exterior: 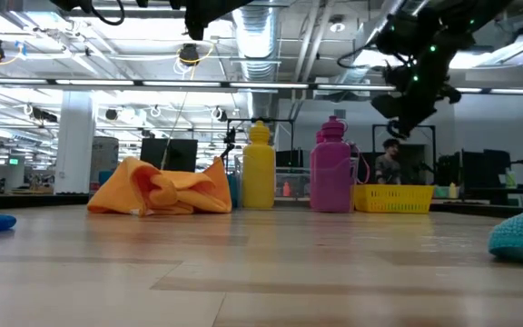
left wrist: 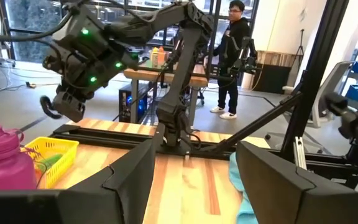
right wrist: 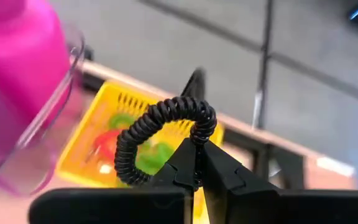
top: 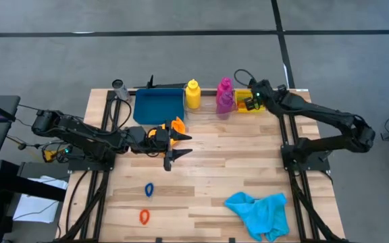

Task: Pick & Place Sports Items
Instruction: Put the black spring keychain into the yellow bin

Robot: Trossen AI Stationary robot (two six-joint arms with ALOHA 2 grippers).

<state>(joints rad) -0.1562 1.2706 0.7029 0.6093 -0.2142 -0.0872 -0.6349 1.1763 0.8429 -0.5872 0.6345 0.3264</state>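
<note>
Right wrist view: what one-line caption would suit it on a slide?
The right gripper, shut on a black coiled elastic ring, hangs above the yellow bin, beside the magenta bottle.

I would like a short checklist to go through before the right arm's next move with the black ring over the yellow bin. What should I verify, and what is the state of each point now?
1. Right gripper shut on the black ring: ok, the coil is pinched between the fingertips.
2. Ring is over the yellow bin: ok in the right wrist view; the high view shows the gripper at the bin.
3. Bin has room: cannot tell; green and red rings already lie inside.
4. Magenta bottle stands close beside the bin: not ok, little clearance.
5. Left gripper waits away, near the orange cloth: ok.
6. Blue ring, orange ring and cyan cloth remain on the table: not ok.
</note>
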